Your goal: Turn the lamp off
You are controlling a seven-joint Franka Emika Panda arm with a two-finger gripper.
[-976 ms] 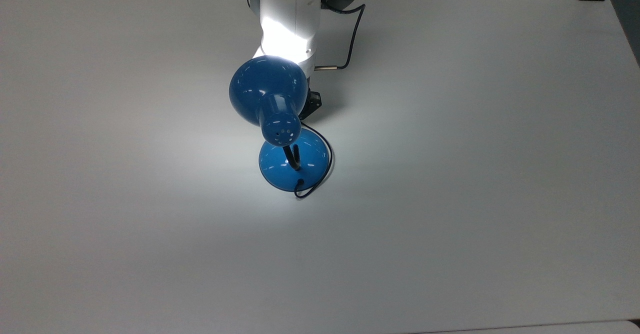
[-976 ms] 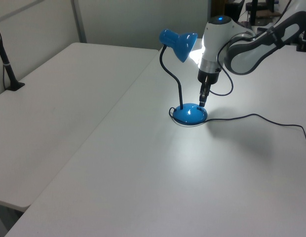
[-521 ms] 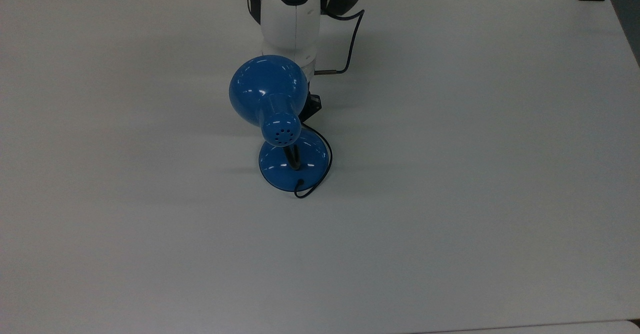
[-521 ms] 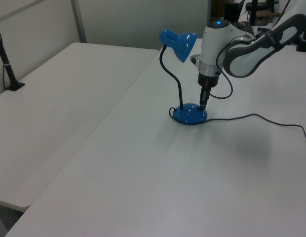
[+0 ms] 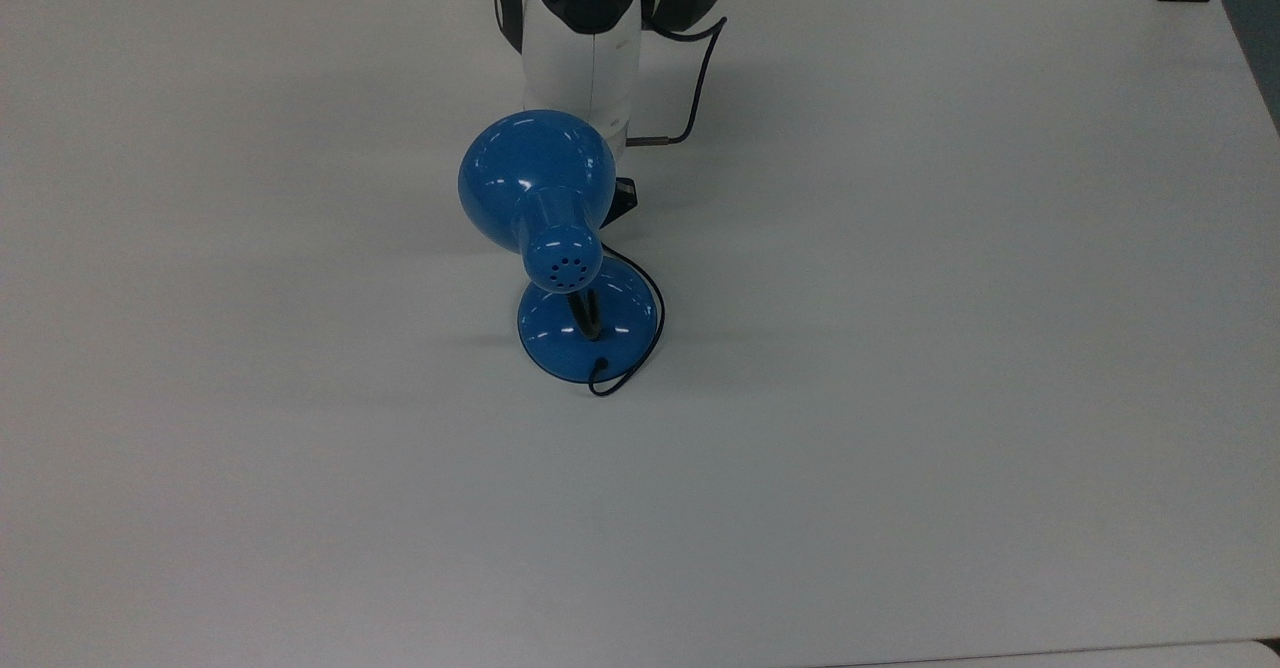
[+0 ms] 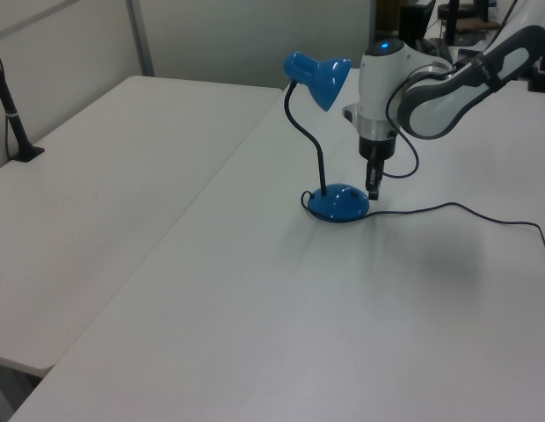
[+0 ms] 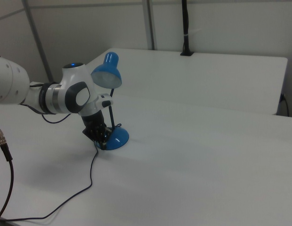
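White table (image 6: 255,334): arm (image 6: 448,79) bends down beside lamp (image 6: 338,203).

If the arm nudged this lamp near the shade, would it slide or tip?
The lamp would probably tip before sliding: its domed shade sits high on a thin curved neck, off to one side of the round base. The neck looks bendable, so it may flex first. The cord trailing across the table could drag.

White table (image 5: 950,348), matte. On it stood the lamp (image 5: 585,323), round blue base flat on the top. Its thin black cord (image 6: 466,209) looped around the base, then trailed across the surface away from the lamp. A second white table (image 6: 88,202) adjoined, seam running just beside the lamp in the left view.
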